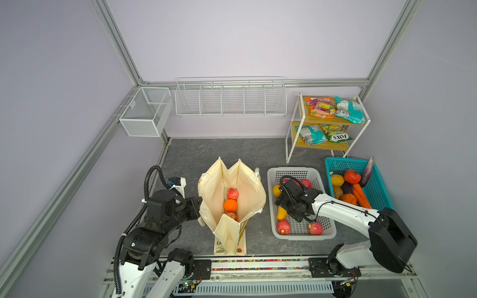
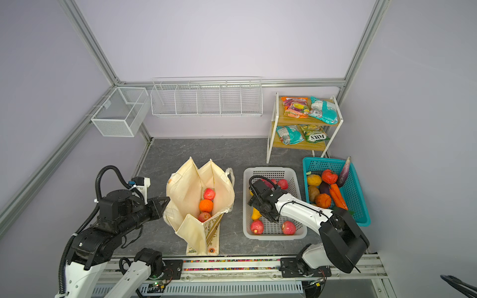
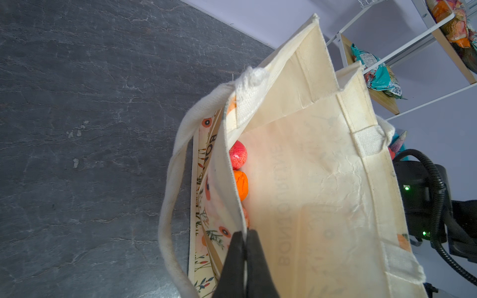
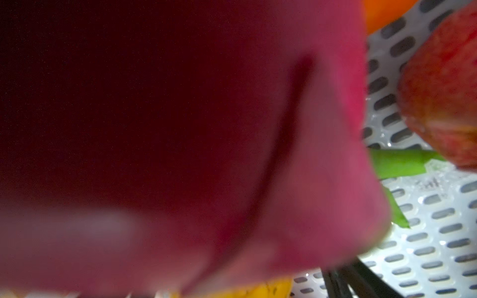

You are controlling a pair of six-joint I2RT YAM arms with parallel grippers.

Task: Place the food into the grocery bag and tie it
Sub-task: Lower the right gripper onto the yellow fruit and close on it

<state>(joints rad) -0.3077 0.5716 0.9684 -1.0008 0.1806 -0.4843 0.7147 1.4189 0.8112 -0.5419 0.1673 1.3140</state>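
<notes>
Lilac walls [image 1: 232, 38], dark slate tabletop [image 1: 232, 149]

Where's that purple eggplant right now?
In both top views, on the right, the eggplant leans in the far corner of the teal basket, beside a round red fruit.

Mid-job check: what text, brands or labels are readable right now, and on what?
"FOX'S": green snack packet on the lower shelf, upside down in both top views.
"BO", rest hidden: tan band of the grocery bag, left wrist view.
Faint lettering showing through the bag's inner wall: unreadable.
Teal packets and orange packet: print too small.
</notes>
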